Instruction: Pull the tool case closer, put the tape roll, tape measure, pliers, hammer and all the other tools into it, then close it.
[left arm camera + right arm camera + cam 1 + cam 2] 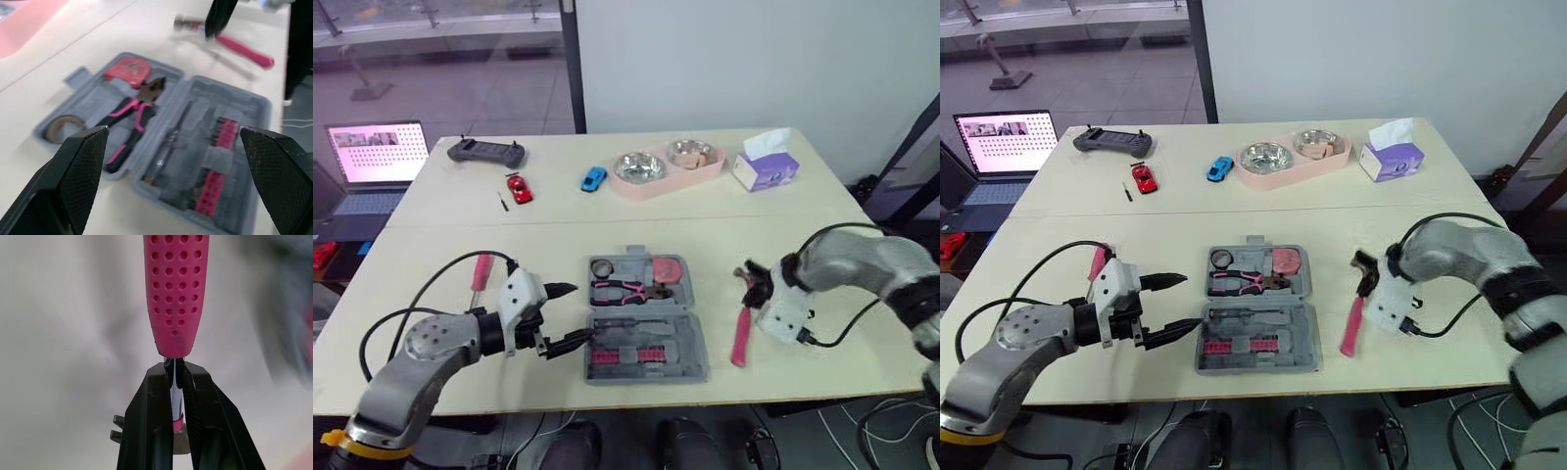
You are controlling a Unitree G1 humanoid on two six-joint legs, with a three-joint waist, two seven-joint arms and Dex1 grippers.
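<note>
Left of the tool case and well apart from it, a pink-handled tool lies on the table. It is not in the case, so we judge there is more packing to do.

Nearer the case, the left gripper has its fingers spread wide and holds nothing. Its tips sit just at the case's left edge, about level with the hinge line. We take this as a ready stance: from there it can brace the case against sliding, or later fold one half over the other.

The case itself lies open and flat, close to the table's front edge and within reach of both arms. In its far half the tape roll sits at the left, the pliers lie across the middle and the tape measure fills the right corner, each in its own moulded recess. The near half carries a strip of pink bits.

Right of the case, just beside it, is the hammer. The right gripper has its fingers clamped on the bare shaft between the head and the pink grip. We judge this hold near the heavy end keeps the tool from swinging. We cannot tell whether the handle's end rests on the table.
</note>
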